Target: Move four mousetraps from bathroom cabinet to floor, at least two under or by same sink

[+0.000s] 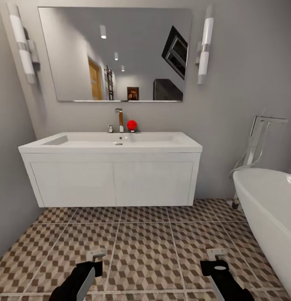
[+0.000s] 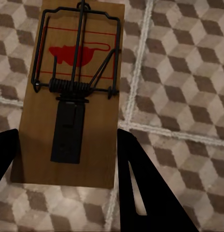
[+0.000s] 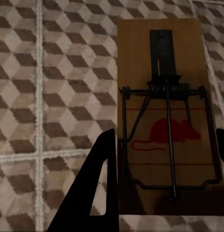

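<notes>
Head view: I stand facing a white wall-hung sink unit (image 1: 112, 175) beneath a large mirror (image 1: 116, 54), a white bathtub (image 1: 271, 209) at the right, and both arms reach low over the cube-patterned bathroom floor (image 1: 145, 246), the left gripper (image 1: 96, 254) and right gripper (image 1: 216, 254) each carrying a small pale board. Left wrist view: the left gripper's dark fingers (image 2: 141, 183) clamp either long side of a tan mousetrap (image 2: 73, 92) with black wire and a red mouse print, held above the tiles. Right wrist view: the right gripper's fingers (image 3: 95, 188) likewise pinch a second mousetrap (image 3: 165, 116) above the floor.
</notes>
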Robot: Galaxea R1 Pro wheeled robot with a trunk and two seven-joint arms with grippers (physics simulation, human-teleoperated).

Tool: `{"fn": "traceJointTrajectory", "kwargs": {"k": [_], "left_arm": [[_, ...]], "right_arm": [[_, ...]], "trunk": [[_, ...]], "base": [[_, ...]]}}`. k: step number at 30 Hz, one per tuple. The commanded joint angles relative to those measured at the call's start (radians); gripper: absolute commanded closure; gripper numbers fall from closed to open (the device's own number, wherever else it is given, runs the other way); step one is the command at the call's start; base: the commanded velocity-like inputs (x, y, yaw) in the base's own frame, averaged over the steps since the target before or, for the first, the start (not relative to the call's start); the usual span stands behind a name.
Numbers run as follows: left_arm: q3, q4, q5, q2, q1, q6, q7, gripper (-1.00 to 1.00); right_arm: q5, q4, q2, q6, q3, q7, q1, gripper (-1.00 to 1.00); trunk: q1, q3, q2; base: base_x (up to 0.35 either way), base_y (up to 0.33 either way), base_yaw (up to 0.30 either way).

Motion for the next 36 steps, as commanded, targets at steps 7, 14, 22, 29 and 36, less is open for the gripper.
{"fn": "traceJointTrajectory", "kwargs": {"k": [7,14,22,29,36], "left_arm": [[-0.002,-0.011,-0.001,-0.016,-0.002,0.017,0.005,1.0],[-0.003,-0.017,-0.013,-0.018,-0.002,0.015,0.004,1.0],[-0.003,-0.017,-0.016,-0.014,-0.002,-0.056,0.005,1.0],[-0.002,-0.017,-0.016,-0.014,-0.002,-0.081,0.007,1.0],[-0.002,-0.018,-0.016,-0.014,-0.001,-0.09,0.01,1.0]], "right_arm": [[0.01,0.045,0.0,-0.001,-0.001,0.008,-0.001,1.0],[0.01,0.058,0.0,-0.003,0.0,0.013,-0.001,1.0],[0.011,0.059,0.001,-0.004,0.003,0.015,-0.001,1.0],[0.016,0.059,0.0,-0.008,0.006,0.015,-0.001,1.0],[0.019,0.059,0.001,-0.016,0.009,0.018,-0.001,1.0]], "trunk": [[0.003,-0.028,-0.002],[0.006,-0.055,-0.004],[0.01,-0.086,-0.006],[0.01,-0.09,-0.006],[0.01,-0.09,-0.006]], "base": [[0.0,0.0,0.0],[0.0,0.0,0.0],[0.0,0.0,0.0],[0.0,0.0,0.0],[0.0,0.0,0.0]]}}
